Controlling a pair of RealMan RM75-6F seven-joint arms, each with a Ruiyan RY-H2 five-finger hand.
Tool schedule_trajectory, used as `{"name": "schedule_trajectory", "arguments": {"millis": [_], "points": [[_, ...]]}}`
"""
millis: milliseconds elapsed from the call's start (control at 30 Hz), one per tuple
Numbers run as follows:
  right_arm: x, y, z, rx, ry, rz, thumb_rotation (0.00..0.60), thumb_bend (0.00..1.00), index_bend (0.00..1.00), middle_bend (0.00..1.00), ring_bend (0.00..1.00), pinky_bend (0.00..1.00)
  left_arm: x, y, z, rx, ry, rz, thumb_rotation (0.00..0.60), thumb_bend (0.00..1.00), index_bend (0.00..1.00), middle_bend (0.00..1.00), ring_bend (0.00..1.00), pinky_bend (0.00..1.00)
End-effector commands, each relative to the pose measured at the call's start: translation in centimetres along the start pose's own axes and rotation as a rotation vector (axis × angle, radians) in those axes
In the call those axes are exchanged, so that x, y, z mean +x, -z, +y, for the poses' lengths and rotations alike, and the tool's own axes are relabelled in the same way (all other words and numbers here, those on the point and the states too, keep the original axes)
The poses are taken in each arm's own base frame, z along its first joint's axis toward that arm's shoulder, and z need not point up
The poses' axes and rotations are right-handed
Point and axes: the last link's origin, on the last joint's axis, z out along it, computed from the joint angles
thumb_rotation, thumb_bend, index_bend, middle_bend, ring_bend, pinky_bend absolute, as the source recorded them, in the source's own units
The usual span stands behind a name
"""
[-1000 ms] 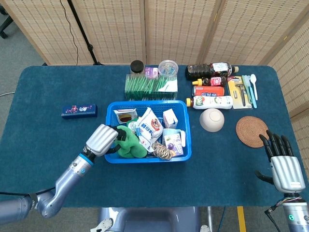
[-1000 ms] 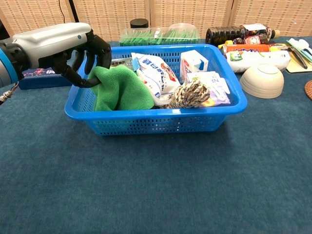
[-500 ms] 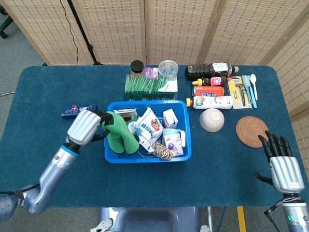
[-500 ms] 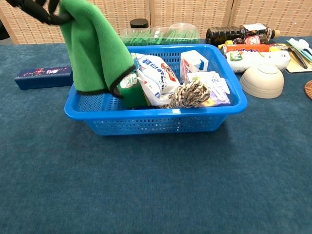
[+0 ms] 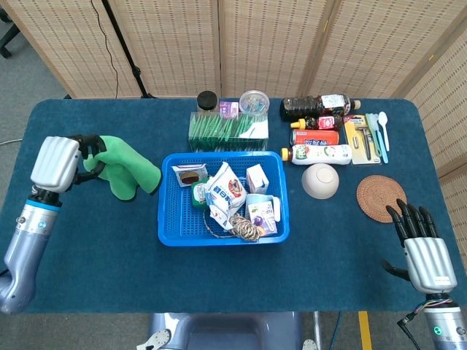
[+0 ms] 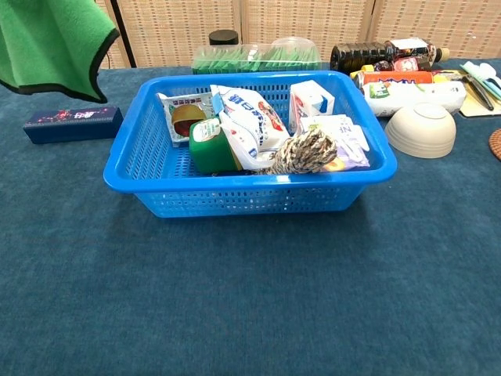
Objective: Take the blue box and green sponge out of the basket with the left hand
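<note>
My left hand (image 5: 57,162) holds the green sponge (image 5: 125,169), a soft green cloth-like piece, up in the air to the left of the blue basket (image 5: 165,211). In the chest view the sponge (image 6: 51,43) hangs at the top left, above the dark blue box (image 6: 72,123), which lies on the table left of the basket (image 6: 250,200). The sponge hides the blue box in the head view. My right hand (image 5: 422,251) is open with fingers spread at the table's near right corner.
Snack packets, a small green tub (image 6: 211,145), cartons and a coil of rope (image 6: 305,150) remain in the basket. Behind it stands a green container (image 5: 228,130). A bowl (image 5: 320,181), a woven coaster (image 5: 380,197) and bottles (image 5: 318,131) sit to the right.
My left hand has lifted the green sponge out of the basket and carried it left, over the blue box. The right hand has barely moved.
</note>
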Motion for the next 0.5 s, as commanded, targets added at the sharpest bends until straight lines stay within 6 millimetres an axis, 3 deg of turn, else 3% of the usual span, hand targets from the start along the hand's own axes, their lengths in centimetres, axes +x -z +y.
{"name": "schedule_trajectory", "arguments": {"millis": [33,167,233,267,300,367,400,433,500], "points": [[0.0,0.0,0.0,-0.001,-0.008,-0.003,0.600,0.00,0.00,0.00,0.00,0.00,-1.9,-0.4,-4.3,0.129,0.037,-0.041,0.600,1.00,0.76,0.71,0.64,0.71],[-0.1,-0.2,0.1,-0.005,-0.007,-0.009,0.600,0.00,0.00,0.00,0.00,0.00,-4.1,-1.4,-5.8,0.177,0.066,-0.076,0.600,1.00,0.73,0.69,0.62,0.71],[-0.2,-0.2,0.0,-0.003,-0.003,-0.014,0.600,0.00,0.00,0.00,0.00,0.00,-5.3,-1.9,-6.1,0.191,0.076,-0.102,0.600,1.00,0.64,0.62,0.53,0.68],[-0.3,-0.2,0.0,-0.002,-0.001,-0.017,0.600,0.00,0.00,0.00,0.00,0.00,-5.9,-2.0,-6.2,0.195,0.081,-0.139,0.600,0.98,0.56,0.52,0.44,0.62],[-0.4,-0.3,-0.1,-0.002,0.001,-0.020,0.600,0.00,0.00,0.00,0.00,0.00,-6.6,-2.0,-6.2,0.199,0.093,-0.192,0.600,0.92,0.39,0.34,0.28,0.49],[-0.5,-0.3,0.0,-0.004,0.003,-0.024,0.600,0.00,0.00,0.00,0.00,0.00,-6.8,-2.0,-6.0,0.197,0.107,-0.219,0.600,0.78,0.11,0.07,0.06,0.22],[-0.5,-0.3,0.0,-0.006,0.004,-0.025,0.600,0.00,0.00,0.00,0.00,0.00,-6.8,-2.1,-5.9,0.190,0.112,-0.203,0.600,0.70,0.01,0.00,0.00,0.10],[-0.5,-0.3,0.0,-0.008,0.004,-0.025,0.600,0.00,0.00,0.00,0.00,0.00,-6.6,-2.0,-5.8,0.183,0.116,-0.181,0.600,0.66,0.00,0.00,0.00,0.03],[-0.5,-0.4,0.0,-0.010,0.005,-0.025,0.600,0.00,0.00,0.00,0.00,0.00,-6.2,-1.7,-5.6,0.167,0.124,-0.142,0.600,0.62,0.00,0.00,0.00,0.00]]}}
